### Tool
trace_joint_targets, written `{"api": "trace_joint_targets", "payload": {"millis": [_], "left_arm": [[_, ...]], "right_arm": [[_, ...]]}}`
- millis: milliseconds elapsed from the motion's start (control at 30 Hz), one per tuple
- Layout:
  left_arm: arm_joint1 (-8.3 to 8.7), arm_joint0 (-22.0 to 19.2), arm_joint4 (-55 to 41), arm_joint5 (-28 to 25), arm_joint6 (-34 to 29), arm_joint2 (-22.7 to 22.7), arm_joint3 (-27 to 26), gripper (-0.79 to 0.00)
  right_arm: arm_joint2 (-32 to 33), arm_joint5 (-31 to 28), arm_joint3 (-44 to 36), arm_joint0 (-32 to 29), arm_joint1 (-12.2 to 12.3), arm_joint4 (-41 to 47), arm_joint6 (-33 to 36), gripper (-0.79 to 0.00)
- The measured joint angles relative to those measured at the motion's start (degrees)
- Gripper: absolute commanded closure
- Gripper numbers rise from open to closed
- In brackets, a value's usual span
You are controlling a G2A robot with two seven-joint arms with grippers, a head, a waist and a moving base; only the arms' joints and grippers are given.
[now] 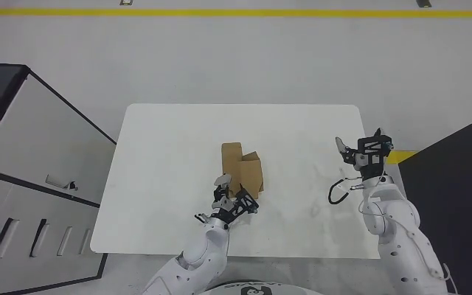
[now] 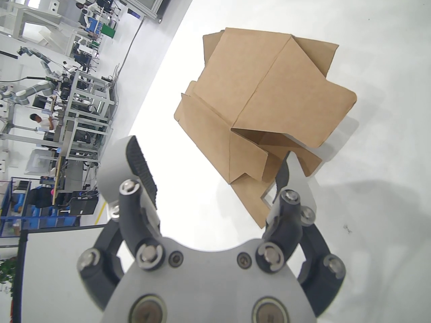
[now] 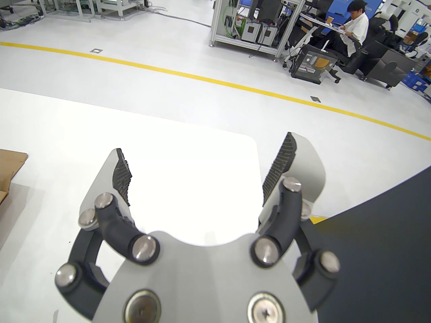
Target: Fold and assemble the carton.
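Straddling carton (image 2: pixel 266 92) flap edge, spread left tool (image 2: pixel 212 152).

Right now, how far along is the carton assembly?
Done: the brown cardboard carton is already raised into a box shape on the white table. In hand: the left gripper is open at the carton's near end, with loose flaps between its fingers and nothing clamped. Left: that end gapes open, its flaps unfolded. The right gripper hangs open, apart from the carton.
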Motion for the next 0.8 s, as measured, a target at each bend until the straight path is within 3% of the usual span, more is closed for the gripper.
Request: {"api": "trace_joint_targets", "payload": {"millis": [67,467,567,633,800], "left_arm": [[-0.14,-0.1,-0.2,0.0,0.2,0.0,0.3,-0.446],[-0.99,-0.4,-2.1,-0.9,0.8,0.5,1.7,-0.505],[-1.18,-0.5,-2.2,-0.8,0.9,0.5,2.0,-0.493],[-1.35,-0.5,-2.1,0.1,0.5,0.5,2.2,-0.388],[-2.01,-1.2,-1.7,1.9,-1.4,1.0,3.2,-0.385]], "right_arm": [[0.0,0.0,0.0,0.0,0.0,0.0,0.0,-0.785],[0.0,0.0,0.0,0.0,0.0,0.0,0.0,-0.785],[0.0,0.0,0.0,0.0,0.0,0.0,0.0,-0.785],[0.0,0.0,0.0,0.0,0.0,0.0,0.0,-0.785],[0.0,0.0,0.0,0.0,0.0,0.0,0.0,-0.785]]}}
